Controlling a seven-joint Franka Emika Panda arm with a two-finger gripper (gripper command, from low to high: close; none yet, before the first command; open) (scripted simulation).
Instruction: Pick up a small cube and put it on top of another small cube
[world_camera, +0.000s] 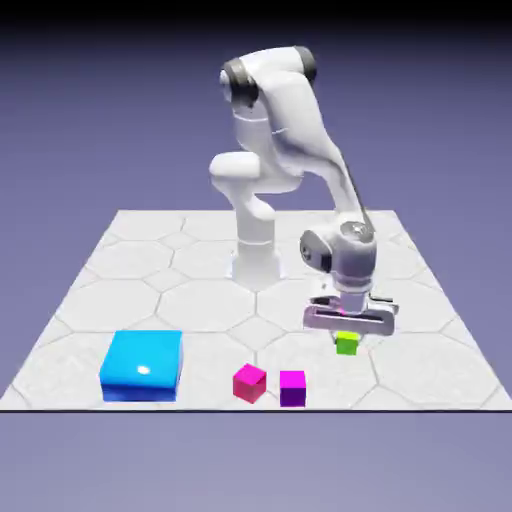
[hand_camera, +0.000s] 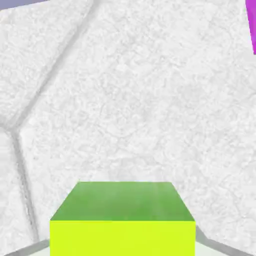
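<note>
Lime green fills the space between our gripper's (world_camera: 348, 338) fingertips, though we cannot tell whether they grip the cube (world_camera: 347, 344) or stand just beside it. Outward, the purple (world_camera: 292, 389) and pink-red (world_camera: 250, 383) cubes sit on the pale table (world_camera: 210, 345).

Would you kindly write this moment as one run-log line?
jaws: closed on green cube | lift off table: cannot tell | purple cube, pink cube: on table, unstacked | blue block: exterior view's left
</note>
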